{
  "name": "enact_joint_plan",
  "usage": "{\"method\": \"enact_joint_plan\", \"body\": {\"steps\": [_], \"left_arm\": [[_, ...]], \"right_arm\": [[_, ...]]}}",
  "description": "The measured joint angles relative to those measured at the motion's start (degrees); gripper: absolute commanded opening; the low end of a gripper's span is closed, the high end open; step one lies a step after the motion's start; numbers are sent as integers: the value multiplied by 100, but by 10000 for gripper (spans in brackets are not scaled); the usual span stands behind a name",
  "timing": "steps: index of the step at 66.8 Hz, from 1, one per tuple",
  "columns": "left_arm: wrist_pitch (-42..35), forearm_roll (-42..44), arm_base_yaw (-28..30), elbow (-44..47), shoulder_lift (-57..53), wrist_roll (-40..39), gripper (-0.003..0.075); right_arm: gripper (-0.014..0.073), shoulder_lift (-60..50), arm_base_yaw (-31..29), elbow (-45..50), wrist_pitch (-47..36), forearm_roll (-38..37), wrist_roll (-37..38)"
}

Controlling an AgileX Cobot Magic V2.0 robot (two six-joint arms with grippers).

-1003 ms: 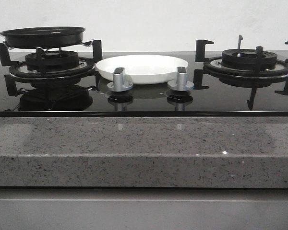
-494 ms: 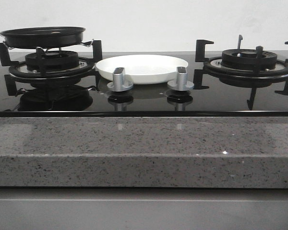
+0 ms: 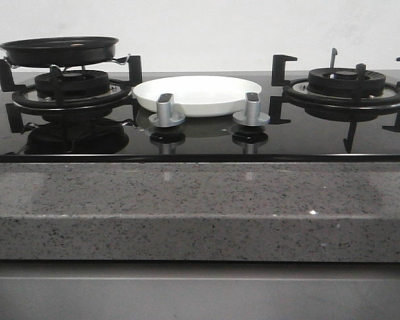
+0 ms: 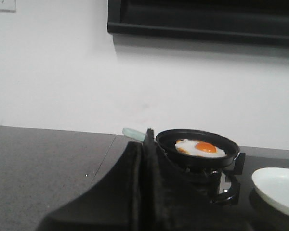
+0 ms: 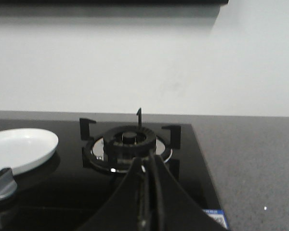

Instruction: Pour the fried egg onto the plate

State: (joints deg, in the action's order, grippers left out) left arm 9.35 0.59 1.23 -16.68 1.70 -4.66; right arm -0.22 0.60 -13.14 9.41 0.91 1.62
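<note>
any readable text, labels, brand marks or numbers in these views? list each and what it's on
No text can be read in any view.
Blue-and-white sticker on the corner of the glass cooktop, right wrist view: it carries print, too small and blurred to read.
Knobs, pan, plate, stone counter edge: no markings visible.

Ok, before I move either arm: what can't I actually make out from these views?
- Fried egg: shows only in the left wrist view; in the front view the pan rim hides it.
- Pan handle: mostly behind the left gripper; cut by the front view's edge.
- Plate: cut off by an edge in both wrist views.
- Right gripper: dark, blurred; neither gripper appears in the front view.
</note>
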Motion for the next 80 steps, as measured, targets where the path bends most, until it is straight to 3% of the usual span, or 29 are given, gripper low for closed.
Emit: {"method": "enact_joint_plan", "body": {"steps": [24, 59, 65, 69, 74, 80], "left_arm": [[1532, 0, 0, -1711, 1645, 0, -20], [1860, -89, 0, -1824, 3180, 0, -11], [1860, -100, 0, -1824, 3295, 0, 79], [1860, -100, 0, -1824, 3351, 0, 170], [1860, -100, 0, -1824, 3376, 0, 327], [1712, -100, 0, -1824, 3387, 0, 425]], "right_arm": [[-69, 1467, 0, -1978, 1228, 0, 0], [-65, 3020, 0, -2128, 1850, 0, 0], [-42, 3121, 0, -2128, 1850, 0, 0], [34, 3138, 0, -2128, 1850, 0, 0], [181, 3158, 0, -2128, 1850, 0, 0], [379, 3158, 0, -2128, 1840, 0, 0]]}}
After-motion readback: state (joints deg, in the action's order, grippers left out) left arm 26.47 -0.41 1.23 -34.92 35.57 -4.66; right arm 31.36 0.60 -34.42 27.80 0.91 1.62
